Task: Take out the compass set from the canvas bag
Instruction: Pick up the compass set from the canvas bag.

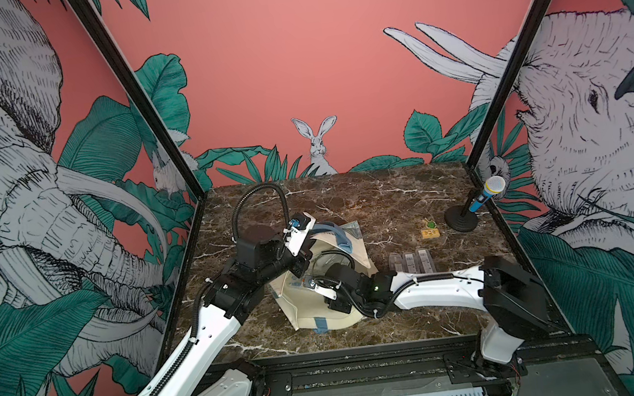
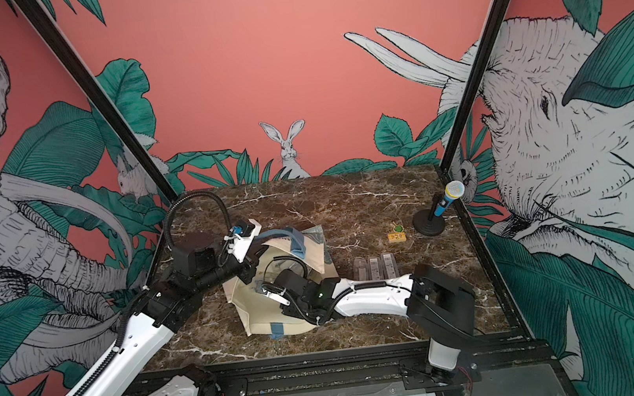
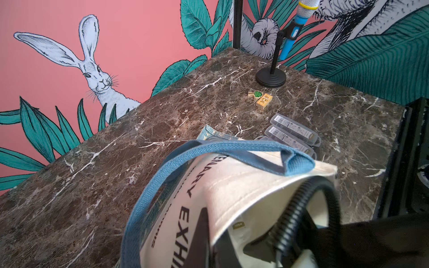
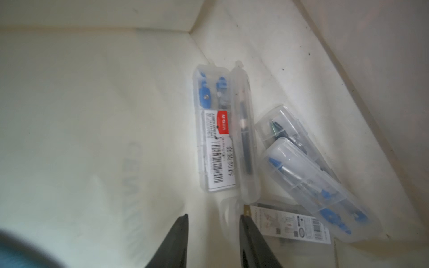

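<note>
Straddling the compass set [image 4: 216, 143] ahead squarely suits the right pincer [image 4: 213, 217], open and empty inside the canvas bag [image 1: 308, 314]; the left pincer [image 1: 304, 262] clamps its rim

The left arm [image 1: 202, 344] is stretched forward from the near left corner, its wrist turned toward the middle; the left claw [image 1: 303, 264] is closed on the rim of the bag [image 1: 311, 313]; the right arm [image 1: 433, 287] is laid low across from the right, forearm nearly level; the right claw [image 4: 213, 217] is sunk inside the bag, its fingers [image 4: 176, 243] held apart.
</note>
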